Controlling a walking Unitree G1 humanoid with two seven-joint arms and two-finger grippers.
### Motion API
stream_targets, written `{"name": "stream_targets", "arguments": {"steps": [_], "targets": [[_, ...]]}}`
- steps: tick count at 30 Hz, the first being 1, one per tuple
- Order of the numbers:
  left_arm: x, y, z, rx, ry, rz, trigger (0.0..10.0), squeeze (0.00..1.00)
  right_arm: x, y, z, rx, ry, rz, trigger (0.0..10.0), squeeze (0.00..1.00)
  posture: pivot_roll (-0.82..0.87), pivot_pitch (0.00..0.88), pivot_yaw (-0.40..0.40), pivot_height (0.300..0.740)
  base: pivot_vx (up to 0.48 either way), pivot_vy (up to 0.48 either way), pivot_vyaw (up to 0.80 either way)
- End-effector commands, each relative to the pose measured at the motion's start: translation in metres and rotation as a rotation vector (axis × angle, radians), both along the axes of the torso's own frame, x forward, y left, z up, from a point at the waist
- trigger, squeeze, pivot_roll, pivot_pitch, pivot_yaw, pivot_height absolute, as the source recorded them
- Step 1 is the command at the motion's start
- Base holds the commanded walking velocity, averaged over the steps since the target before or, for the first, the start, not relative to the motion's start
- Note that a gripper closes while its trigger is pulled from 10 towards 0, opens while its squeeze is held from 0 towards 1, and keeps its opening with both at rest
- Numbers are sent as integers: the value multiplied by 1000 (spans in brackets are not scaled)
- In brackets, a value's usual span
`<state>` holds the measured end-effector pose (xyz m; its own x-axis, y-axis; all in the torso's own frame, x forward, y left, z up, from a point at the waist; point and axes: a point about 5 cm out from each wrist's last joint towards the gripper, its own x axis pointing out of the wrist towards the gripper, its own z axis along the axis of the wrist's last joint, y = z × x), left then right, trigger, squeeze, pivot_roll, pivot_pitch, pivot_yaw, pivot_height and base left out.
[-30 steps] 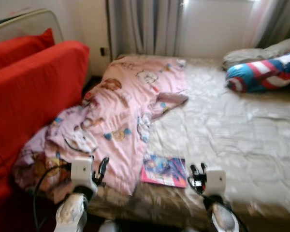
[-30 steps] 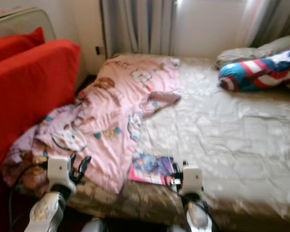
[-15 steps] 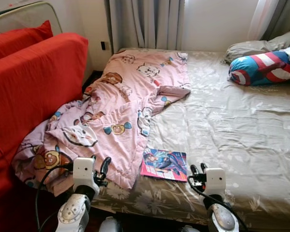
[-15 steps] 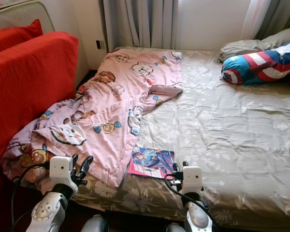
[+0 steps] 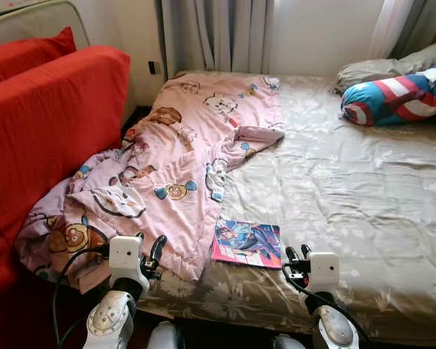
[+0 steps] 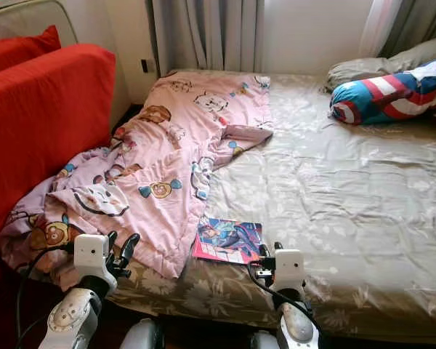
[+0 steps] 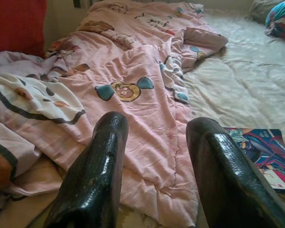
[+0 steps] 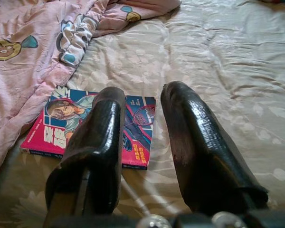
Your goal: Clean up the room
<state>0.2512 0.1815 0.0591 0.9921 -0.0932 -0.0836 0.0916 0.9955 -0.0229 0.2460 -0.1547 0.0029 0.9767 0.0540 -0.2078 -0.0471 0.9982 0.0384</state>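
Note:
A pink cartoon-print blanket [image 5: 182, 160] lies crumpled over the left half of the bed [image 5: 349, 189] and hangs off its near left corner. A colourful comic book [image 5: 247, 243] lies flat on the beige sheet beside the blanket's edge. My left gripper [image 5: 151, 254] hovers open at the blanket's near edge, and the blanket [image 7: 133, 90] shows beyond its black fingers [image 7: 95, 175]. My right gripper [image 5: 298, 257] is open just right of the book, a little nearer to me; the book [image 8: 99, 124] lies just past its fingertips.
A red sofa [image 5: 51, 138] with a red cushion stands close along the bed's left side. A star-and-stripe bolster [image 5: 396, 98] and a grey pillow [image 5: 378, 69] lie at the bed's far right. Grey curtains [image 5: 214, 36] hang behind the bed.
The picture has sharpened and shifted a little, so the camera has moved. Both grippers stay in the same place, open and empty. Blanket and book have not moved.

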Motion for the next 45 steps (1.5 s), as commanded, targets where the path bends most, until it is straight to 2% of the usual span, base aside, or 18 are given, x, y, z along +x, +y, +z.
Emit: {"name": "stream_targets", "arguments": {"steps": [1,8,11,29,45], "targets": [[1,3,0,-12,12,6,10000,0,1,0,0,-3,0,4,10000,0,-5,24,-3,632,0,0,0],[2,4,1,-13,8,12,10000,0,2,0,-4,-26,39,5,10000,0,-6,19,-5,622,0,0,0],[3,4,3,-15,1,14,10000,0,2,0,0,-11,5,4,10000,0,-5,18,-6,613,0,0,0],[4,2,3,-24,6,5,10000,0,3,3,0,-24,3,31,10000,0,-5,21,-4,613,0,0,0],[6,-1,3,-31,6,-5,10000,0,3,6,1,-5,-3,43,10000,0,-4,16,-4,613,0,0,721]]}}
